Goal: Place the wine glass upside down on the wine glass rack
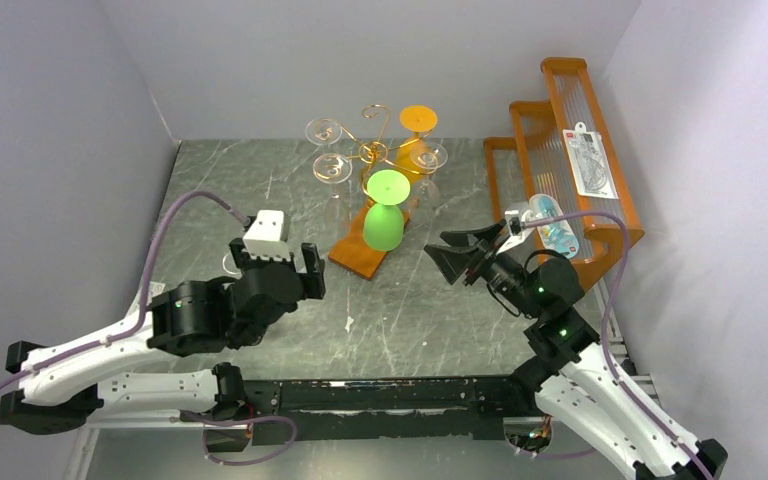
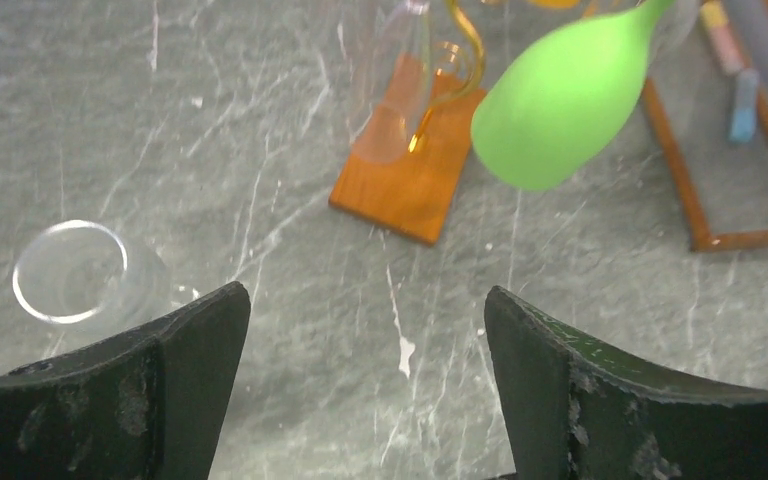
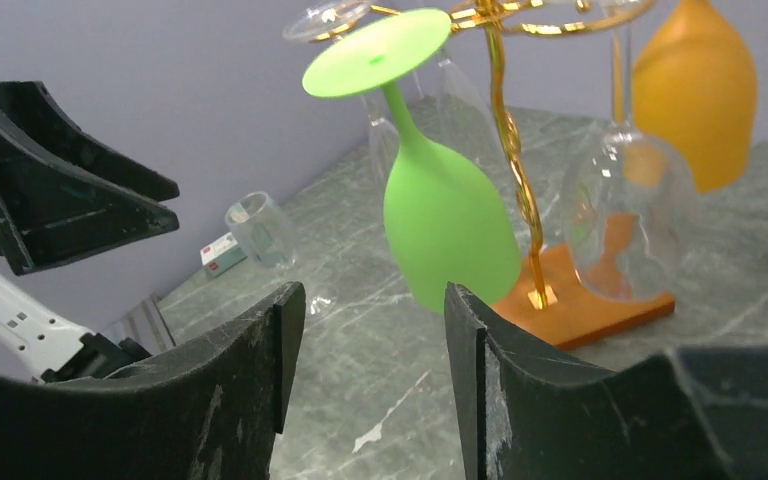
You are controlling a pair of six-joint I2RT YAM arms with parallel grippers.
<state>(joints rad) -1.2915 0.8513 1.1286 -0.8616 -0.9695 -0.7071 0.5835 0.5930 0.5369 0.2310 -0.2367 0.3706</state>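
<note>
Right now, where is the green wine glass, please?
In the top view the green wine glass hangs upside down on the near side of the wine glass rack, mid-table, with clear glasses behind it.

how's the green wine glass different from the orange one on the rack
Colour: the green wine glass is lime, the orange wine glass amber. Place: the green one hangs on the near side of the wine glass rack; the orange one on the far side. Pose: the green one leans, the orange one looks straighter. Both are opaque and hang foot up.
</note>
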